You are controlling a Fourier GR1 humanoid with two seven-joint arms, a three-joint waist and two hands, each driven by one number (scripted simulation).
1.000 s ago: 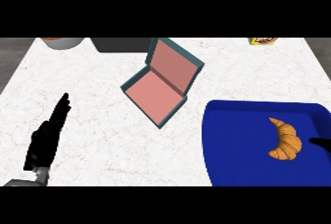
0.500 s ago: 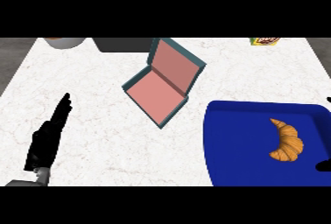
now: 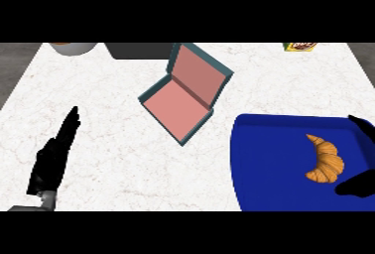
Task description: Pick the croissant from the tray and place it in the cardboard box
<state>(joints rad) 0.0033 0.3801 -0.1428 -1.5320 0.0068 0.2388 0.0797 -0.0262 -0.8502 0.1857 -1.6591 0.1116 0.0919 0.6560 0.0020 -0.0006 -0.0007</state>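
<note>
A golden croissant (image 3: 326,158) lies on the right part of the blue tray (image 3: 271,163). The cardboard box (image 3: 183,94), teal outside and pink inside, stands open at the middle of the counter with its lid tilted up. My right hand (image 3: 357,186) comes in at the right edge, open. One dark finger (image 3: 362,125) shows above and to the right of the croissant, and the thumb below and to the right, neither touching it. The rest of the hand is cut off. My left hand (image 3: 53,156) rests at the left with straight fingers.
A grey container (image 3: 143,49) and a cup (image 3: 73,48) stand at the counter's back edge. A yellow packet (image 3: 300,46) sits at the back right. White marble counter (image 3: 110,124) lies between my left hand and the box.
My right hand has come further in from the right edge, and its finger and thumb now show on either side of the croissant. The croissant, box and left hand have not moved.
</note>
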